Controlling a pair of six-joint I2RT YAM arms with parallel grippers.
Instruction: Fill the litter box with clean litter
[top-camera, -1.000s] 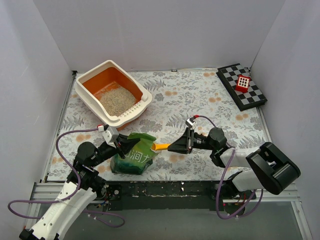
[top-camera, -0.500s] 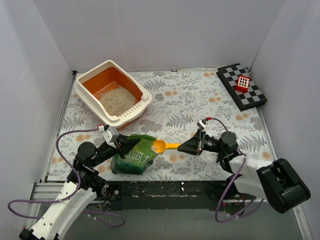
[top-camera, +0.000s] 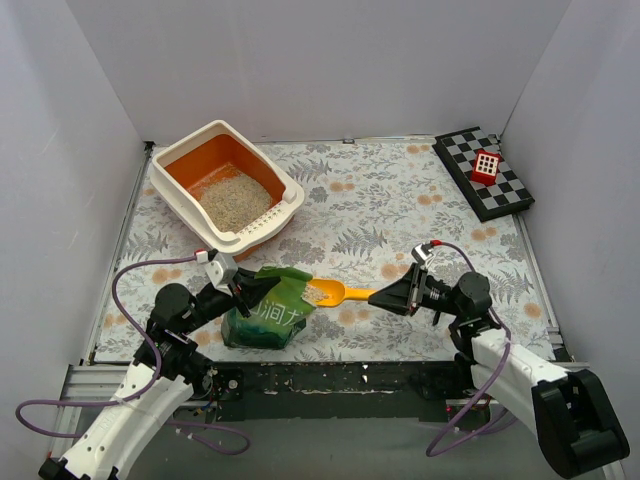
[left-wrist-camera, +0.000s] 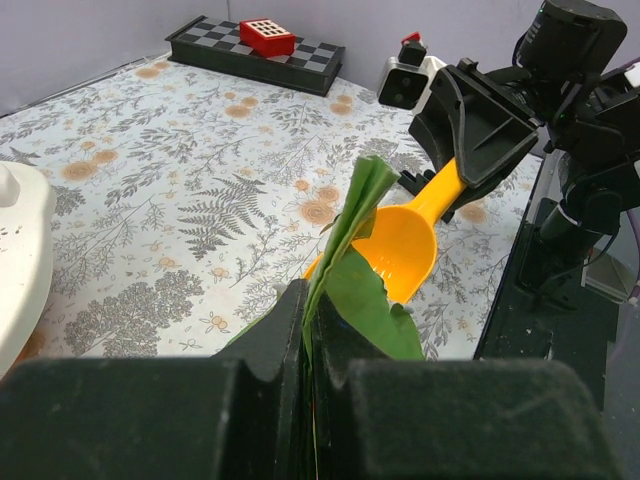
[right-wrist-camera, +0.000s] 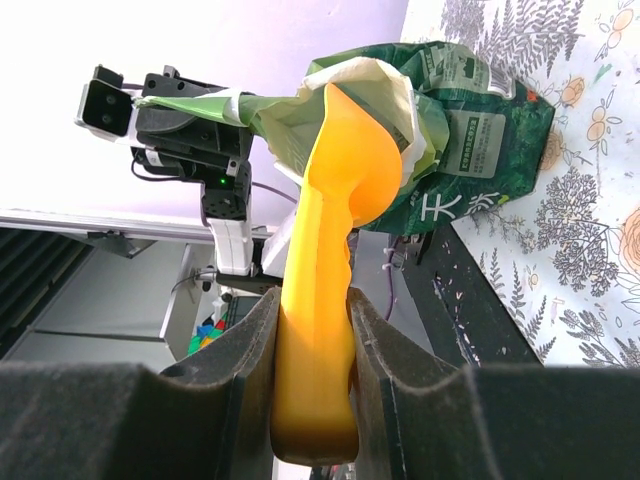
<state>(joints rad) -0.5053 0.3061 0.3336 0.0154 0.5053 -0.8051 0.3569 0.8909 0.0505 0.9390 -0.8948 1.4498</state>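
Note:
The litter box (top-camera: 172, 192), cream rim and orange basin, stands at the back left with a patch of clean litter (top-camera: 236, 201) in it. A glossy green bag (top-camera: 268, 318) stands at the front. My left gripper (top-camera: 247, 286) is shut on its top edge (left-wrist-camera: 352, 235). My right gripper (top-camera: 388, 297) is shut on the handle of a yellow-orange scoop (top-camera: 330, 292), also seen in the right wrist view (right-wrist-camera: 335, 190). The scoop's bowl is partly out of the bag's open mouth (right-wrist-camera: 400, 95), level, with a little pale litter in it.
A black-and-white checkered board (top-camera: 500, 190) with a red block (top-camera: 485, 166) lies at the back right. White walls close in three sides. The black front rail (top-camera: 330, 382) runs along the near edge. The litter box rim (left-wrist-camera: 20, 240) shows at the left of the left wrist view.
My right arm has drawn back to the right, and the scoop has come partly out of the bag with litter in its bowl. My left gripper and the bag have stayed still.

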